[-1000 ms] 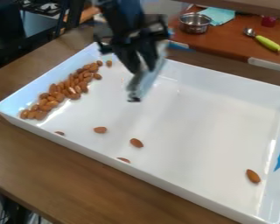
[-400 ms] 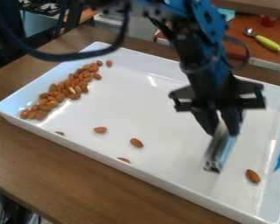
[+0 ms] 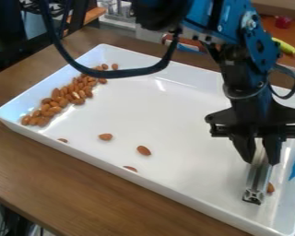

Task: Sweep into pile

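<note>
Camera view, oblique: seen from above, outside the near long edge of the white tray [image 3: 174, 129], facing down and across it toward the far long edge. Close range; the tray spans most of the field, its left corner within, its far right corner beyond the right margin.
</note>
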Robot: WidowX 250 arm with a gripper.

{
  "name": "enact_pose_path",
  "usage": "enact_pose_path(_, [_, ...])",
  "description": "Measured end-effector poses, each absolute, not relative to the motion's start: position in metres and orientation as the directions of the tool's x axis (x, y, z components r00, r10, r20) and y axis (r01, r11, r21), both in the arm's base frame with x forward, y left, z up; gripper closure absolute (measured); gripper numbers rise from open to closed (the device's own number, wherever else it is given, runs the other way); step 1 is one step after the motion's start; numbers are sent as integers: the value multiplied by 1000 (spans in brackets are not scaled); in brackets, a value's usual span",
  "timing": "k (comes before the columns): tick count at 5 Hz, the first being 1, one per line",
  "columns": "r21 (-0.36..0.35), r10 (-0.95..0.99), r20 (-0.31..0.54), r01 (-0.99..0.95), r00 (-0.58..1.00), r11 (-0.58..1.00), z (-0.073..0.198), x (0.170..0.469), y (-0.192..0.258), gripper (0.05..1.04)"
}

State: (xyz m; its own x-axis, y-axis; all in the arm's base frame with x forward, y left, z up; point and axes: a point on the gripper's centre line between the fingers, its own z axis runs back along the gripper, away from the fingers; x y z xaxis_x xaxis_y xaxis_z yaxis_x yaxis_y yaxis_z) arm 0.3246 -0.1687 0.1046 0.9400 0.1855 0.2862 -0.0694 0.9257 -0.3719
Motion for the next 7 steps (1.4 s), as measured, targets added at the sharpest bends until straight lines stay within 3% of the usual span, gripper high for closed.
enact_pose_path(2, [-322,197,314,-91,929,942,103,330,-168,765])
enact_pose_path(3, [-206,165,329,-100,930,973,102,331,-151,765])
enact_pose_path(4, [20,68,310,-78,948,997,105,321,-122,765])
enact_pose_path(5, [112,42,324,-83,945,990,125,314,-101,765])
enact_pose_path(6, [-38,85,404,-76,911,996,158,315,-109,765])
enact_pose_path(7, [-119,108,440,-61,891,991,165,319,-121,765])
